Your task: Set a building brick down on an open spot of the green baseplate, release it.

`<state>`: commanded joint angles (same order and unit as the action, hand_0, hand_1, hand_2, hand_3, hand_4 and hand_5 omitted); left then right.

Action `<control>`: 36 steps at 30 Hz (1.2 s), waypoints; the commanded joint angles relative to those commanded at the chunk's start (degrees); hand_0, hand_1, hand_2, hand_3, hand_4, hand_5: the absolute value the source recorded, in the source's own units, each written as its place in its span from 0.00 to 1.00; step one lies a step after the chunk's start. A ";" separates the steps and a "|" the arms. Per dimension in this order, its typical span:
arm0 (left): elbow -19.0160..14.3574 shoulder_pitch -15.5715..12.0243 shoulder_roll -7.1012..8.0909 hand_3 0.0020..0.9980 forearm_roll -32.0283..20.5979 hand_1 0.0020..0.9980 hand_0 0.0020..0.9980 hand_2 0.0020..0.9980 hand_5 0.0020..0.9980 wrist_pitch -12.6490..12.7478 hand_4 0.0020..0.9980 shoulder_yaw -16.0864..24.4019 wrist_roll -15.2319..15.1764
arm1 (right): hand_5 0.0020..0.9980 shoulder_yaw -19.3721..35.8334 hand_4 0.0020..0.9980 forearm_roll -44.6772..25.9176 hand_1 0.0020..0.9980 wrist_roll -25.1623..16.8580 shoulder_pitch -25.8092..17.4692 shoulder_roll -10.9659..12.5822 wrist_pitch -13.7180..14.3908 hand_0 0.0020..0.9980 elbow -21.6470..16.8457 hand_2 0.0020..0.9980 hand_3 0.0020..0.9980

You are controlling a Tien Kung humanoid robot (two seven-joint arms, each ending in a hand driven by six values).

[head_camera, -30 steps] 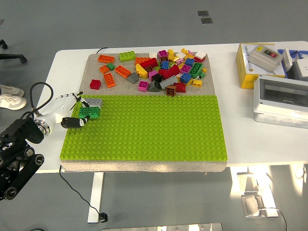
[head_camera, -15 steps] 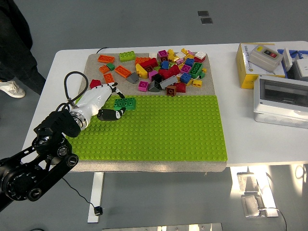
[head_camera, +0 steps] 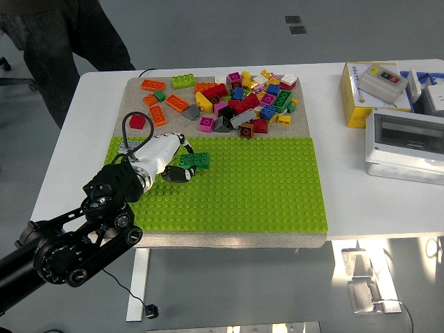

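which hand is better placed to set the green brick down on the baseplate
Left. The left hand already grips the green brick over the green baseplate, above bare studs. The right hand isn't in view.

left arm (head_camera: 83, 229) reaches in from lower left; left hand (head_camera: 170, 156) fingers curled, gripping.

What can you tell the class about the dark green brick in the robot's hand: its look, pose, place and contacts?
The dark green brick is an oblong studded block, apparently glossy plastic. It lies flat, studs up, over the green baseplate near its far left part. The left hand grips its left end. Whether it sits on the plate cannot be told.
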<state>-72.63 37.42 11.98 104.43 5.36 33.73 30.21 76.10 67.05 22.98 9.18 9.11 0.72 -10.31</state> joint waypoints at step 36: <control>6.34 -0.91 -0.34 0.58 2.44 0.95 1.00 0.94 0.24 1.95 0.61 -3.05 -3.23 | 1.00 0.06 0.50 -0.27 0.63 -0.11 -0.07 -0.22 -0.18 0.69 0.00 0.62 0.68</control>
<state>-66.29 36.51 11.64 106.87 7.31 30.68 26.98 76.17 66.77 22.86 9.11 8.89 0.54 -10.31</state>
